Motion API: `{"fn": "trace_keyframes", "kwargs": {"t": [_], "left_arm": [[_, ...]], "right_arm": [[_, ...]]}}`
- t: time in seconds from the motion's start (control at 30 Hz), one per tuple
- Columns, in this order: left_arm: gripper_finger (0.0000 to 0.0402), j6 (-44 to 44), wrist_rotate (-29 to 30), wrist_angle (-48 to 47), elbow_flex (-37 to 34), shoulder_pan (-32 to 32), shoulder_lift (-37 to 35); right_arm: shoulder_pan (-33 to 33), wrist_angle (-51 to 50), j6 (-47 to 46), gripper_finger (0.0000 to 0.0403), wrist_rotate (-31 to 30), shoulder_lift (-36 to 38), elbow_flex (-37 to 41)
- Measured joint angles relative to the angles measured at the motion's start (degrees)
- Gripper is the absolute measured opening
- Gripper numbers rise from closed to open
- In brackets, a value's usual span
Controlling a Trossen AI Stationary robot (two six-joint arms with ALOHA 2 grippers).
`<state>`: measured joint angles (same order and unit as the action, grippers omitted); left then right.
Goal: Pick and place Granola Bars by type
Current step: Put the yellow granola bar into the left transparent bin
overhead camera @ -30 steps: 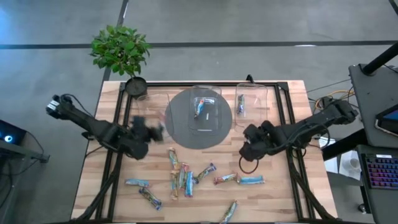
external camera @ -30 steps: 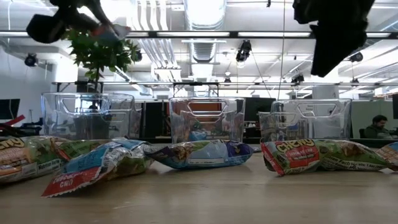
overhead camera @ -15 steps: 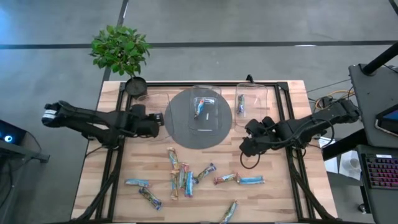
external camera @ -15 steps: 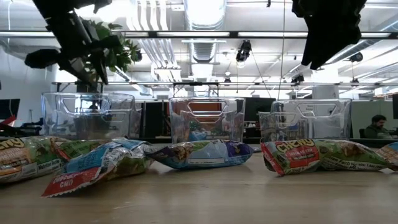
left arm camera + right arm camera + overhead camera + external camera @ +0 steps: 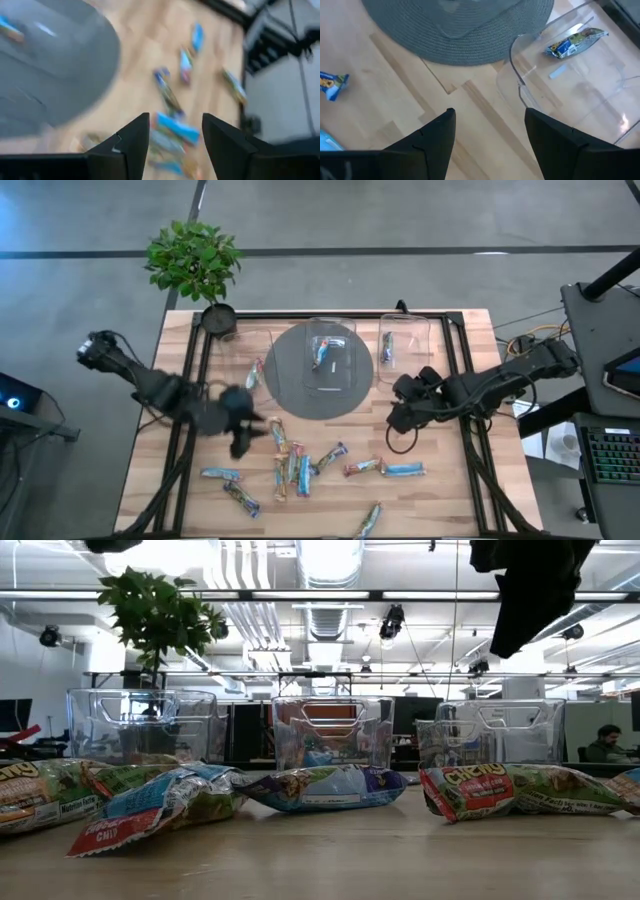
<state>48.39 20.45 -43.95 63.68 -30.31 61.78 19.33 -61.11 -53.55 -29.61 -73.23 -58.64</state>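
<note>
Left gripper [image 5: 243, 430] hovers fingers apart and empty above scattered Granola Bars [image 5: 300, 465] on the wooden worktop [image 5: 450, 490]. Right gripper [image 5: 398, 417] waits, fingers apart, near a clear bin [image 5: 580, 95]. Best approach: straddle one bar across its narrow width. Wrappers read "Chewy" [image 5: 478, 780].

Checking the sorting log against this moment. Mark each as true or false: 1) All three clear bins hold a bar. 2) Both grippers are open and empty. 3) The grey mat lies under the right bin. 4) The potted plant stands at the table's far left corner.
1) True: the left bin, middle bin and right bin each hold one.
2) True: the left gripper and right gripper hold nothing.
3) False: the grey mat lies under the middle bin.
4) True: the potted plant stands there.
</note>
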Motion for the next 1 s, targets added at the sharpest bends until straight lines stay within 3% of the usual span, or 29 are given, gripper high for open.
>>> {"fn": "trace_keyframes", "kwargs": {"t": [0.1,0.23,0.53,0.67,0.83,1.0], "left_arm": [[0.0166,5.8,-0.7,-2.2,-0.8,-6.6,3.0],[0.0165,7.9,-6.0,-7.4,-1.7,-12.8,9.8],[0.0165,7.9,-11.6,-15.7,-2.2,-19.3,23.3],[0.0165,8.9,-11.6,-15.5,-2.8,-22.1,25.0],[0.0165,16.4,-13.4,-15.2,-7.2,-26.2,23.8],[0.0165,17.6,-14.0,-9.5,-12.1,-28.2,21.3]], "right_arm": [[0.0,1.5,0.1,0.0228,0.1,0.0,1.2],[-0.2,3.5,0.2,0.0228,1.7,0.0,2.5],[-0.3,5.5,-1.2,0.0228,3.1,0.0,3.2],[-0.3,6.0,-1.9,0.0228,3.6,0.0,3.2],[-0.3,6.2,-2.0,0.0228,4.1,0.0,3.2],[-0.3,6.2,-2.0,0.0228,4.5,0.0,3.3]]}}
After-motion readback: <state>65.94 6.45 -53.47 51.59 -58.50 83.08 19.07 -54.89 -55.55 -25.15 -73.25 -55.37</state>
